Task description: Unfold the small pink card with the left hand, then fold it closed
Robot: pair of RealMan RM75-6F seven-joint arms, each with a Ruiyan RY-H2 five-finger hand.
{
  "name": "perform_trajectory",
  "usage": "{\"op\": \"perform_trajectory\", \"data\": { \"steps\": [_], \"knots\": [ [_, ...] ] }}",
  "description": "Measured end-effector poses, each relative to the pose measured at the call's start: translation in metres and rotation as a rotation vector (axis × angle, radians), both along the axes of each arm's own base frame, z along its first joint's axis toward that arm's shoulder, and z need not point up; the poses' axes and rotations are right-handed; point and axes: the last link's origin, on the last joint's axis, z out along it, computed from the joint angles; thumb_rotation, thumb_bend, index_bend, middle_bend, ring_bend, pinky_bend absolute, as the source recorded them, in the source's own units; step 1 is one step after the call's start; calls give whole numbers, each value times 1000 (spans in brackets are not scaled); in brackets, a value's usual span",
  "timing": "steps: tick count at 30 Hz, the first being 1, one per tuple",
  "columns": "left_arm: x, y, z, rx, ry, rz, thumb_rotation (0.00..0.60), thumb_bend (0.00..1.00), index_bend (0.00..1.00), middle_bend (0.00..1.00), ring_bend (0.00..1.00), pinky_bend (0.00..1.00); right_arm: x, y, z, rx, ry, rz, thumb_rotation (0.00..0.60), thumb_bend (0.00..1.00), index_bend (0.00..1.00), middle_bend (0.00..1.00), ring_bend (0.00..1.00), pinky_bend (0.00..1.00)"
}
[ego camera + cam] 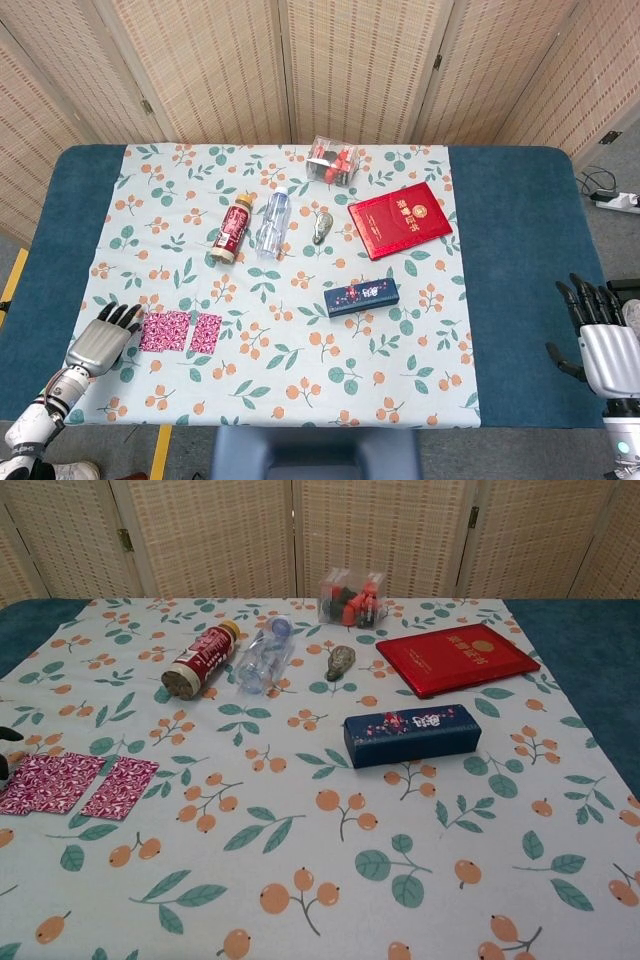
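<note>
The small pink card (180, 331) lies unfolded and flat on the floral cloth near the front left, its patterned panels side by side; the chest view shows the card (80, 784) at the left edge. My left hand (100, 340) hovers just left of the card, fingers apart, holding nothing, with its fingertips close to the card's left edge. Only a dark fingertip of the left hand (8, 737) shows in the chest view. My right hand (600, 340) stays off the table's right edge, fingers spread and empty.
Behind the card lie a red-labelled bottle (231, 229) and a clear water bottle (273, 222). A small metal object (321, 225), a clear box of red items (333, 160), a red booklet (400, 220) and a dark blue box (361, 296) sit toward the middle and right.
</note>
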Motion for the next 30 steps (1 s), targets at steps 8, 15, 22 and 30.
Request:
{"op": "perform_trajectory", "data": {
  "steps": [8,15,22,30],
  "knots": [
    [6,-7,2,8,-39,-16,600,1000,255,0,0,0,-1,1,-3,7,-6,5,600,323,0,0,0,0],
    [16,-9,-11,-29,-41,-58,600,1000,254,0,0,0,-2,3,0,-1,-6,1,600,323,0,0,0,0],
    [20,-6,-20,-46,-30,-57,600,1000,249,0,0,0,-5,5,0,-1,-11,-8,600,323,0,0,0,0],
    [11,-6,-15,-29,-6,-20,600,1000,249,0,0,0,-5,6,1,-5,-11,-7,600,322,0,0,0,0]
  ]
}}
